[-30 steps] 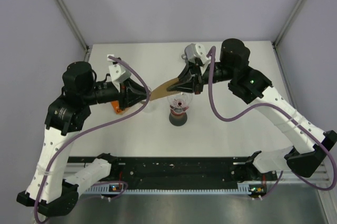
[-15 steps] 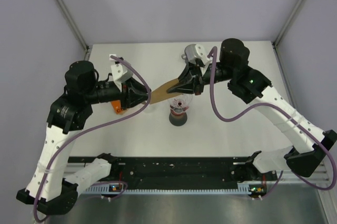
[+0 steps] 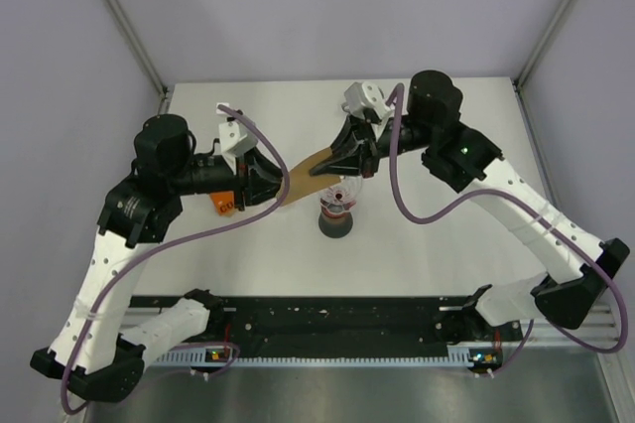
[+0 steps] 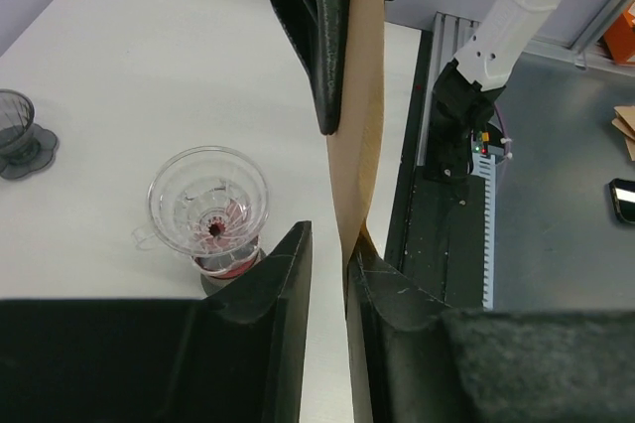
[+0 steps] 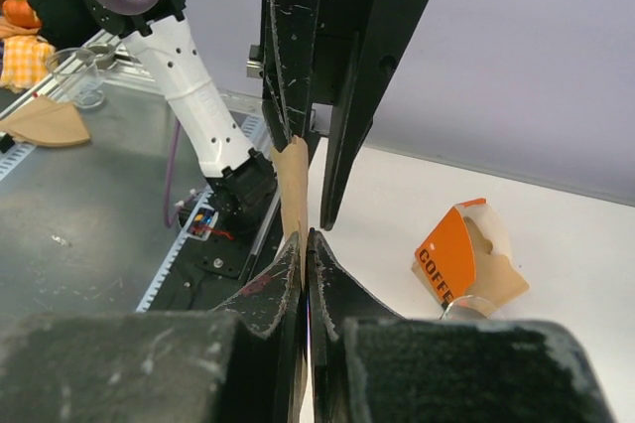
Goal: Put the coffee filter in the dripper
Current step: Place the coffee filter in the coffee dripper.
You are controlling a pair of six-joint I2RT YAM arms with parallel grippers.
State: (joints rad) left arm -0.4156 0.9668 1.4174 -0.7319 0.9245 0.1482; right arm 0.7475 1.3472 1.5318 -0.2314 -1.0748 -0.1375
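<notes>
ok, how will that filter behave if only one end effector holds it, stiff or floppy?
Probably floppy: the coffee filter is thin paper and bends slightly between the right end effector and the left end effector. It is likely very light, so it may sag or flutter in transit. It could also crease where it is pinched.

**Q:** Where was this taken?

**A:** In a robotics lab, inside my test cell. My left arm (image 3: 96, 279) and right arm (image 3: 536, 214) are bolted to a black rail (image 3: 337, 319) at the near edge of a white table (image 3: 268, 264).

**Q:** What else marks it as a lab?

**A:** Aluminium frame posts (image 3: 124, 28) rise at the far corners. Plain grey walls (image 3: 337, 6) close the left, right and far sides. Purple cables (image 3: 396, 185) loop off my arms, over a grey metal bench (image 3: 337, 388).
</notes>
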